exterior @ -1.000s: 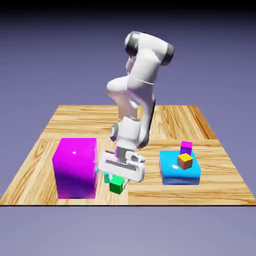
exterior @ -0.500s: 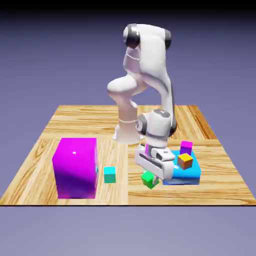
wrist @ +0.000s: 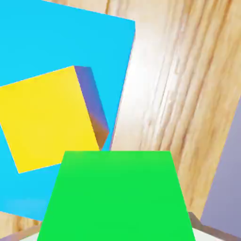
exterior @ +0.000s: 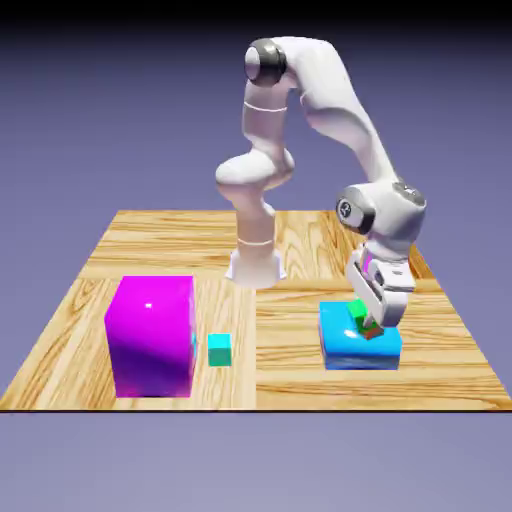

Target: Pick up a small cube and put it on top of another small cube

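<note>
The small bright green cube (exterior: 357, 309) hangs between the fingers of my gripper (exterior: 365, 321), which is shut on it. It is just above the flat blue block (exterior: 345, 349) at the exterior view's right. In the hand view the green cube (wrist: 115, 195) fills the bottom and hides the fingertips. Past it lies a small yellow-orange cube (wrist: 47, 117) resting on the blue block (wrist: 70, 37), up and to the left of the green cube. Only a sliver of that orange cube (exterior: 374, 333) shows below the hand in the exterior view.
A big magenta block (exterior: 150, 335) stands at the exterior view's left with a small teal cube (exterior: 219, 349) beside it. The wooden table's front edge (exterior: 250, 405) runs close below all the blocks.
My gripper has carried the green cube from beside the magenta block across to the exterior view's right and up over the blue block. The teal cube stays where it was.
</note>
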Tool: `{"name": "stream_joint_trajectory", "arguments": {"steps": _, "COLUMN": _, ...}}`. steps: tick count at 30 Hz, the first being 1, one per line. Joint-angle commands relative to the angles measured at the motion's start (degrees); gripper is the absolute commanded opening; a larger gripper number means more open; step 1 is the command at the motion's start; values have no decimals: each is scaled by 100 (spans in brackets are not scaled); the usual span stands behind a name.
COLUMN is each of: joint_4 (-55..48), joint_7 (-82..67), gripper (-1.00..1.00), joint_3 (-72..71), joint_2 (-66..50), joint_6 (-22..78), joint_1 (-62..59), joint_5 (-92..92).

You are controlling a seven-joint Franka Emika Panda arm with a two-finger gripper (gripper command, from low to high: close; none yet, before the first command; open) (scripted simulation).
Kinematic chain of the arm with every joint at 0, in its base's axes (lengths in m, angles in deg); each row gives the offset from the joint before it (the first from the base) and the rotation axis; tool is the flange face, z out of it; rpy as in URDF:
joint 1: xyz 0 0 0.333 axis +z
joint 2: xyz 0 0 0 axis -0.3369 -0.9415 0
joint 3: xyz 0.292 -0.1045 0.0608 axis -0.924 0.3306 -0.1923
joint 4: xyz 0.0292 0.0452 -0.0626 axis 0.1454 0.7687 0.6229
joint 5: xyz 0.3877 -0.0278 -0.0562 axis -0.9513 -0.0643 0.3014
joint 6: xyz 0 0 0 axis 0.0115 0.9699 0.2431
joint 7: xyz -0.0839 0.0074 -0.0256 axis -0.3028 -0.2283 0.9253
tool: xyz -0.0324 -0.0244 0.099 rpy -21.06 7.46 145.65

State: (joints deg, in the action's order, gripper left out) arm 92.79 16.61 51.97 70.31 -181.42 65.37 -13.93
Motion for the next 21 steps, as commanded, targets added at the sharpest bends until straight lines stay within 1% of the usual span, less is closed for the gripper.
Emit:
{"name": "stream_joint_trajectory", "arguments": {"steps": 1, "joint_4": -59, "joint_7": 256, "gripper": -100, "joint_3": -155, "joint_2": 28, "joint_6": 213, "joint_1": -9, "joint_5": 168}}
{"name": "stream_joint_trajectory", "arguments": {"steps": 8, "joint_4": -452, "joint_7": 1919, "gripper": -100, "joint_3": -1219, "joint_2": 197, "joint_6": 1663, "joint_1": -82, "joint_5": 1290}}
{"name": "stream_joint_trajectory", "arguments": {"steps": 10, "joint_4": -437, "joint_7": 1857, "gripper": -100, "joint_3": -1274, "joint_2": 135, "joint_6": 1598, "joint_1": -121, "joint_5": 1472}}
{"name": "stream_joint_trajectory", "arguments": {"steps": 21, "joint_4": -176, "joint_7": 2365, "gripper": -100, "joint_3": -3392, "joint_2": -304, "joint_6": 1244, "joint_1": -2403, "joint_5": 2166}}
